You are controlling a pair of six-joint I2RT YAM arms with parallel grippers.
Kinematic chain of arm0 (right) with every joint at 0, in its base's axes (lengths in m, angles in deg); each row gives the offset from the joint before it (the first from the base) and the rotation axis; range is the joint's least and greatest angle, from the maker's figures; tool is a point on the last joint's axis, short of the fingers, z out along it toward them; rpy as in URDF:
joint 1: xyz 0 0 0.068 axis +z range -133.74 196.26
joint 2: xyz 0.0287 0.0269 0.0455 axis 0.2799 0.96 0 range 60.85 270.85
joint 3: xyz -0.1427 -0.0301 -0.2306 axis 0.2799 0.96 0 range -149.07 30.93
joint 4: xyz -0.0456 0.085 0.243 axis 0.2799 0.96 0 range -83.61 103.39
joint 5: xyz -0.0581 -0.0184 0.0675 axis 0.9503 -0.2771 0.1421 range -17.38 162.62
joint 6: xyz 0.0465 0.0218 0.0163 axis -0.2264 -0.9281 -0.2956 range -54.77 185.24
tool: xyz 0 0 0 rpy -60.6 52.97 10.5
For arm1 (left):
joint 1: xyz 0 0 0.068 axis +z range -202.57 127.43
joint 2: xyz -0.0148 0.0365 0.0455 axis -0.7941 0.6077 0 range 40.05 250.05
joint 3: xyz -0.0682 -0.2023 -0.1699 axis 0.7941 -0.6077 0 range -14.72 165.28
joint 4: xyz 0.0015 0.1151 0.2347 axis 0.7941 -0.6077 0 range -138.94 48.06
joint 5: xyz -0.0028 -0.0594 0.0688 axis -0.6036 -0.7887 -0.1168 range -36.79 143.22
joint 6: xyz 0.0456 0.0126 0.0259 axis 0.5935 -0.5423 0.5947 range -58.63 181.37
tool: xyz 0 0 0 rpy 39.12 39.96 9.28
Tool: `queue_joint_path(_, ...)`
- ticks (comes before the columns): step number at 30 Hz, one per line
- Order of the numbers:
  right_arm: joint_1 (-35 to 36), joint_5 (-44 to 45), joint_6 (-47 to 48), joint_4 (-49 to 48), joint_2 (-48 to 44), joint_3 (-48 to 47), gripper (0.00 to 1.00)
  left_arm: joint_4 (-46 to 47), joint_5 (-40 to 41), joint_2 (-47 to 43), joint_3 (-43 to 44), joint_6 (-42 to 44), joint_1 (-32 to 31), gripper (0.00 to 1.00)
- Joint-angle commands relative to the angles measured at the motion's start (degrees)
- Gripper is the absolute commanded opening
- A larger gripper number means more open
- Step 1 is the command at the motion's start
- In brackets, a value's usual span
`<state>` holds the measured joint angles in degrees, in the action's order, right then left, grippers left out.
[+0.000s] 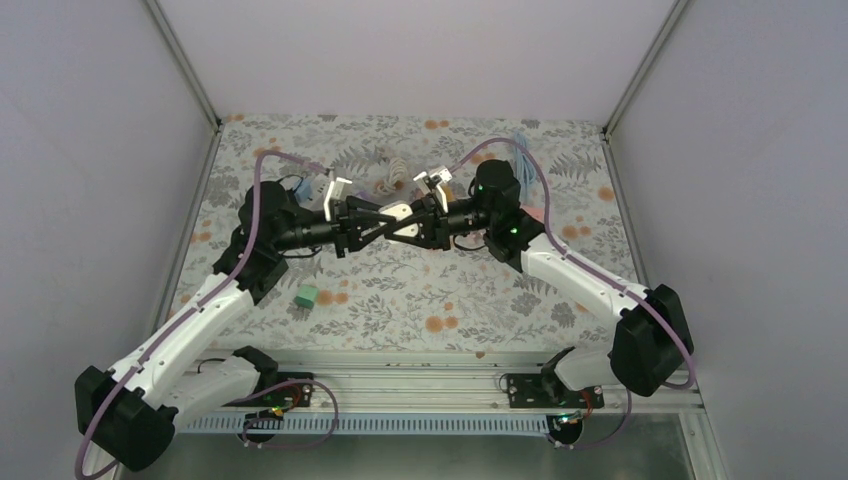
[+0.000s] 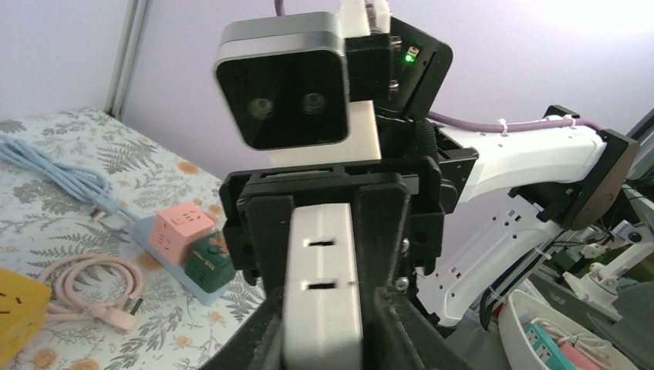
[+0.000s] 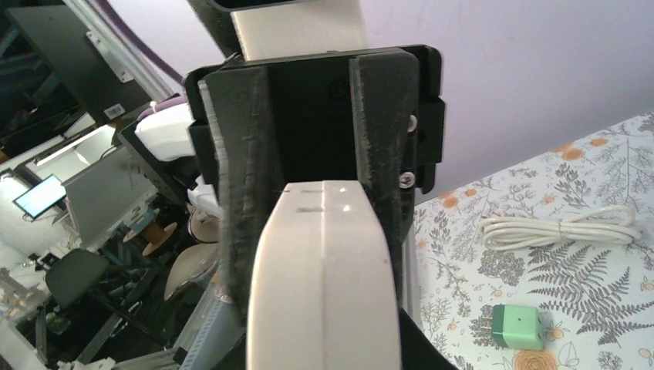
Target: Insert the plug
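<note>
My two grippers meet nose to nose above the middle of the flowered table. My left gripper (image 1: 372, 220) (image 2: 322, 312) is partly open around a white socket block (image 2: 322, 285) with two slots on its face. My right gripper (image 1: 418, 214) (image 3: 324, 254) is shut on a white rounded plug body (image 3: 324, 285) with a centre seam. In the top view one white piece (image 1: 395, 211) shows between the two sets of black fingers. Each wrist view shows the other gripper's fingers flanking the white part. The joint between plug and socket is hidden.
A small green adapter (image 1: 306, 295) (image 3: 518, 326) lies on the table near the left arm. A coiled white cable (image 3: 559, 229) (image 1: 395, 172) lies at the back. A blue strip with pink and green cubes (image 2: 185, 247), a pink cable (image 2: 92, 281) and a yellow cube (image 2: 15, 312) lie nearby.
</note>
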<state>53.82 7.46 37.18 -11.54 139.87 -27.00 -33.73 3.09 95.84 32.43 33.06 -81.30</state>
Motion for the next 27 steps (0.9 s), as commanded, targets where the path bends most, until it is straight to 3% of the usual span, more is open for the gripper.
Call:
queue_joint_path(1, 0.5, 4.4, -1.8, 1.0, -0.4, -0.2, 0.03, 0.8, 0.1, -1.7, 1.5, 3.7, -0.7, 0.37)
queue_joint_path(3, 0.5, 4.4, -1.3, 1.3, -0.9, 0.2, 0.04, 0.2, 1.8, -2.4, 1.6, 4.1, -0.7, 0.49)
queue_joint_path(6, 0.5, 4.8, -0.8, 1.6, -1.7, 0.8, 0.03, -0.6, 5.0, -4.1, 1.5, 5.1, -0.7, 0.6)
queue_joint_path(12, 0.4, 5.8, 2.2, 3.7, -3.7, 1.1, 0.04, -2.8, 9.4, -5.6, 1.2, 6.3, -0.7, 0.61)
queue_joint_path(17, 0.5, 4.3, 2.9, 4.5, -3.5, 0.5, 0.03, -1.9, 5.9, -2.9, 1.8, 4.1, -0.7, 0.42)
queue_joint_path(22, 0.5, 3.4, 2.9, 4.9, -2.6, -0.9, 0.03, -0.2, 4.4, -3.2, 1.4, 3.5, -0.8, 0.29)
queue_joint_path(27, 0.5, 3.1, 2.6, 4.7, -2.1, -1.3, 0.04, -0.4, 4.1, -2.9, 1.1, 3.7, -0.9, 0.06)
